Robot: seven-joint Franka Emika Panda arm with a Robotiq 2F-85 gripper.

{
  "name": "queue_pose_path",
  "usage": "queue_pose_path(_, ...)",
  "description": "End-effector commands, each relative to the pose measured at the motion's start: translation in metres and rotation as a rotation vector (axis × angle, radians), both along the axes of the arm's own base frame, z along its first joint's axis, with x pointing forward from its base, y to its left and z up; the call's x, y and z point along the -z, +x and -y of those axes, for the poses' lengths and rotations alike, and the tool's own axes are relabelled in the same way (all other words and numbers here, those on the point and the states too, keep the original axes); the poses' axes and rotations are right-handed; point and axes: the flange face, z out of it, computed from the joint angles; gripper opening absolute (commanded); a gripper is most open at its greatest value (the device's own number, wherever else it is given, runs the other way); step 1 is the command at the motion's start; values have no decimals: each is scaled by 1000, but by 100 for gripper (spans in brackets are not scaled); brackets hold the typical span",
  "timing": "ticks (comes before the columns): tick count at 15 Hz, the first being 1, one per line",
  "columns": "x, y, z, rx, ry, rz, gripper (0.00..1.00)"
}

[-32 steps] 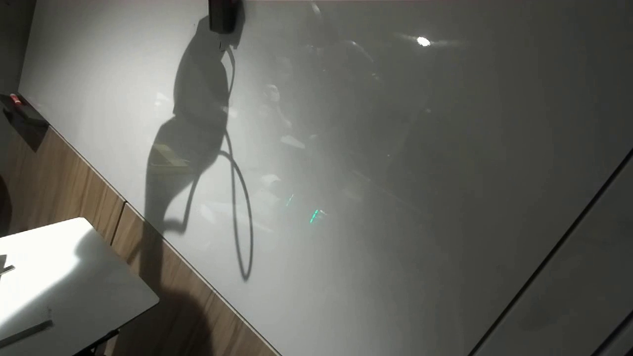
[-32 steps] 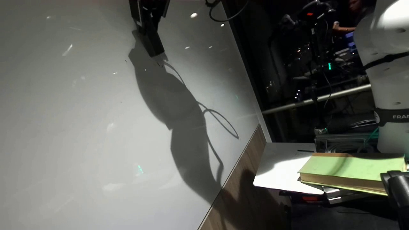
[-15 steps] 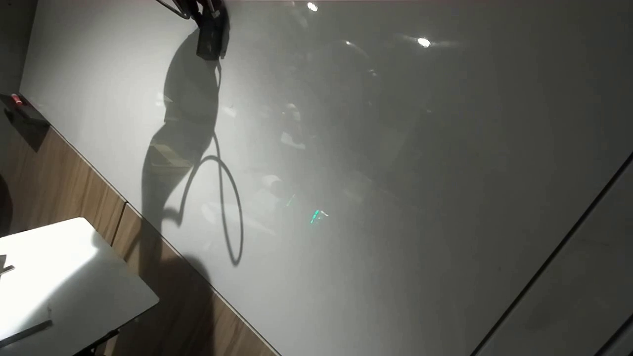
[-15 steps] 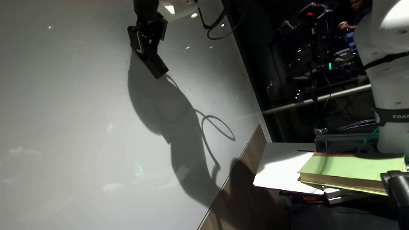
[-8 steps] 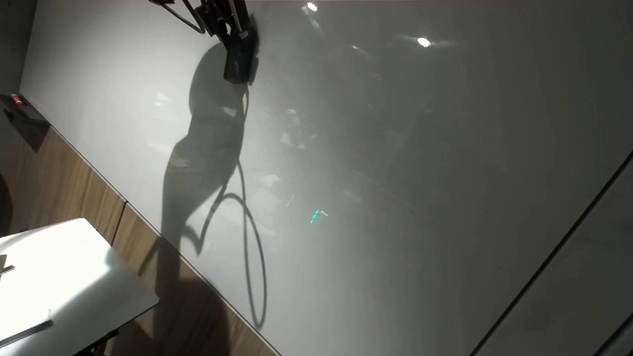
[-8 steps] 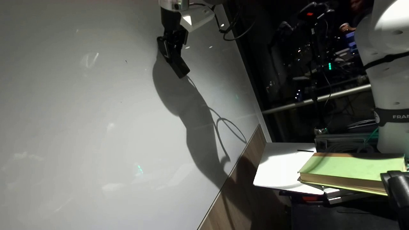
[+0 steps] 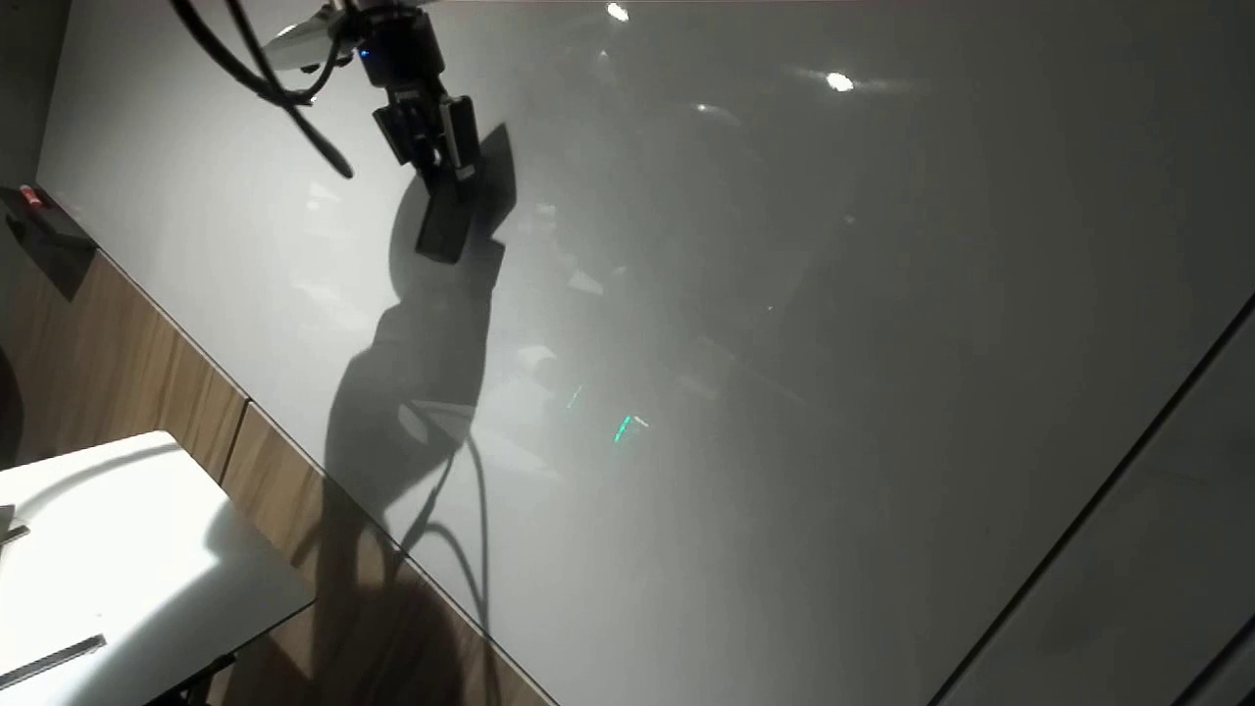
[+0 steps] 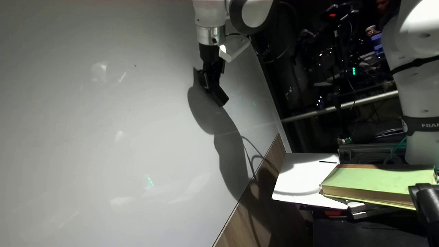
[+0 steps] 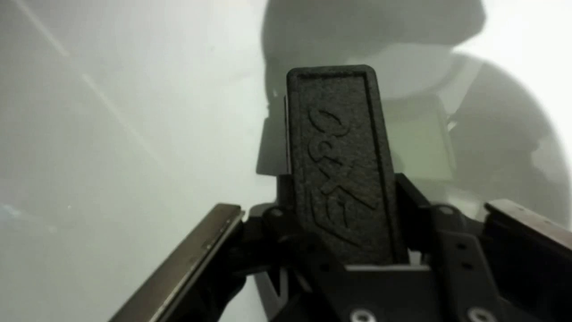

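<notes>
Plainly nearest in the wrist view is a dark block [image 9: 339, 165], a long oblong with rounded corners, its matte, speckled face edged by a groove and marked with outlined lettering. The gripper [image 9: 345, 197] pinches it from both long sides, the black fingers [image 9: 415, 214] pressed against its edges. In both exterior views the dark block slants in front of a smooth, glossy white board [image 7: 833, 392], close to it; whether it touches is hard to judge from these angles. Black cables [image 7: 255, 74] loop off the pale arm [image 8: 211, 13], whose long, soft-edged shadow [image 7: 422, 392] stretches over the board and onto a brown wood-grained panel [image 7: 147, 324] along the board's edge. The gripper and dark block hide a patch of the board. Farther off, in an exterior view, a flat white surface [image 8: 298, 181] bears a thick pale-green book [image 8: 380, 178] with tan page edges; a rounded black fixture [image 8: 427, 206] covers one end of it. Past the board, a pale rail [image 8: 370, 99] slants through a dark area where a person [image 8: 372, 31] is only partly lit.
</notes>
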Motion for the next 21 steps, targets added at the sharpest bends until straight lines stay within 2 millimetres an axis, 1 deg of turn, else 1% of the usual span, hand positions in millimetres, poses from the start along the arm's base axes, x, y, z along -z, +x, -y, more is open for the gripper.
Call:
queue_pose_path(1,44,-52,-31,-80,56,-60,30)
queue_pose_path(2,59,-59,-35,-98,59,-79,30)
queue_pose_path(3,70,-64,-39,-108,59,-102,30)
queue_pose_path(4,83,-70,-38,-115,54,-125,30)
queue_pose_path(5,92,-74,-38,-116,51,-149,30)
queue_pose_path(8,142,-83,-29,-123,55,-241,30)
queue_pose_path(10,185,-94,-22,-128,62,-314,30)
queue_pose_path(11,198,-82,-26,-126,63,-352,30)
queue_pose_path(12,215,-89,-24,-127,66,-385,30)
queue_pose_path(14,246,-91,-20,-119,77,-441,30)
queue_pose_path(16,275,-91,-11,-119,85,-480,30)
queue_pose_path(17,287,-92,-2,-112,84,-500,30)
queue_pose_path(19,307,-94,13,-96,84,-535,30)
queue_pose_path(21,321,-92,26,-88,89,-557,30)
